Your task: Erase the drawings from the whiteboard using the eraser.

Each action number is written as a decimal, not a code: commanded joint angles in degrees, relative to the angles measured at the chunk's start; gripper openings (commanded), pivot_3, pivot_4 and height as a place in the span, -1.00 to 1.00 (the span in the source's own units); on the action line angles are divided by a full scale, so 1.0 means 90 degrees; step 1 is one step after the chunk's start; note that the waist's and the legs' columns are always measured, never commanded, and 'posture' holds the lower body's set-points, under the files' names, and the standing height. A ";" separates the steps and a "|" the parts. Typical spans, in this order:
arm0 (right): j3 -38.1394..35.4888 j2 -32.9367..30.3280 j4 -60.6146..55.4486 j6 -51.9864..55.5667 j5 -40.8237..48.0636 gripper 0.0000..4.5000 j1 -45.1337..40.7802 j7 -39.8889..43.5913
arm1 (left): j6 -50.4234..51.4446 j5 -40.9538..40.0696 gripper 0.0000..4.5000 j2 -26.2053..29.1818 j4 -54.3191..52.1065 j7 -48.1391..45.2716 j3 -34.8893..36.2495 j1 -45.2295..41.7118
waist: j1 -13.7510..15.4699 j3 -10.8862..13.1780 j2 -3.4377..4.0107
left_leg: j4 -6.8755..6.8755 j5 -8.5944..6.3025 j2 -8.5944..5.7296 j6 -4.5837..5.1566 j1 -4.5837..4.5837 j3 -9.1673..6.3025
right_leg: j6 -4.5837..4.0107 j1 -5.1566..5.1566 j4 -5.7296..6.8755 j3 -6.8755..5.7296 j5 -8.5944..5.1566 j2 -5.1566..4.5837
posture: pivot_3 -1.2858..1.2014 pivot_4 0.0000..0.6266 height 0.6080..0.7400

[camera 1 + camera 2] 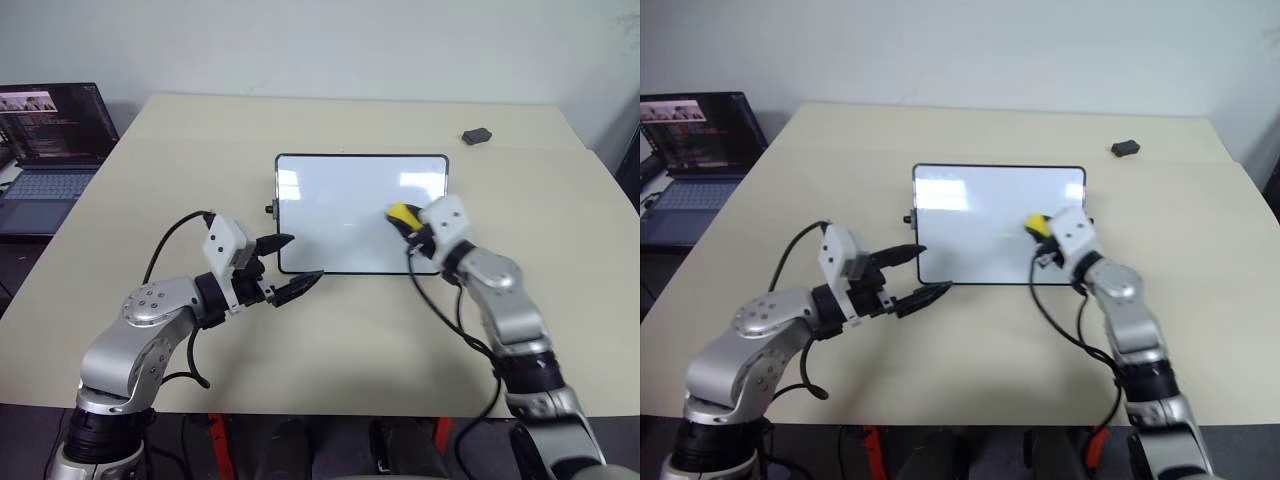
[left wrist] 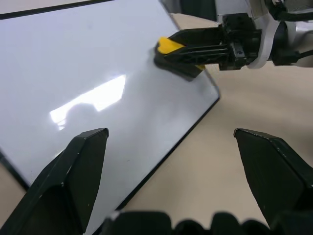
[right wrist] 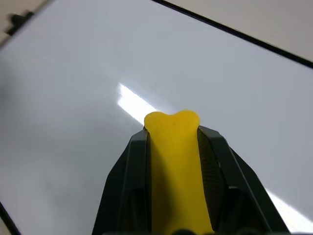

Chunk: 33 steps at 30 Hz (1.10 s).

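Yellow eraser (image 3: 173,166) sits clamped in our right gripper (image 1: 408,222), pressed on the whiteboard (image 1: 340,200) at its four o'clock side. Our left gripper (image 1: 290,266), jaws spread, hovers at the board's seven o'clock corner.

We're looking at a beige table (image 1: 330,330) sitting against a plain pale wall (image 1: 330,45). An open laptop (image 1: 50,150) is running off the table's left edge, screen lit with code and a video strip. A small dark grey lump (image 1: 477,135) is lying near the far right corner. Overhead light is glaring softly.
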 commanded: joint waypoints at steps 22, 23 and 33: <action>-0.1666 0.0266 -0.1420 0.3136 0.0398 -0.56 0.1561 -0.1831 | -0.0803 -0.0131 1.00 0.0651 -0.0307 -0.1880 -0.0862 0.0109 | -0.0014 -0.0001 0.0000 | -0.0002 0.0001 -0.0002 0.0003 0.0058 0.0017 | 0.0002 0.0043 0.0004 0.0013 -0.0001 0.0010 | 0.03 -0.52 1.00; -0.1752 0.0273 -0.1621 0.3252 0.0460 -0.56 0.1642 -0.1820 | -0.0813 -0.0129 1.00 0.0651 -0.0297 -0.1876 -0.0860 0.0114 | -0.0012 -0.0001 0.0000 | -0.0002 0.0001 -0.0002 0.0003 0.0058 0.0016 | 0.0002 0.0043 0.0004 0.0013 -0.0001 0.0010 | 0.03 -0.52 1.00; -0.1793 0.0275 -0.2074 0.3595 0.0947 -0.56 0.1971 -0.1686 | -0.0914 -0.0104 1.00 0.0609 -0.0083 -0.1958 -0.0948 -0.0033 | -0.0041 -0.0001 0.0001 | -0.0002 0.0001 0.0001 0.0004 0.0061 0.0018 | 0.0003 0.0043 0.0008 0.0014 -0.0001 0.0013 | 0.03 -0.52 1.00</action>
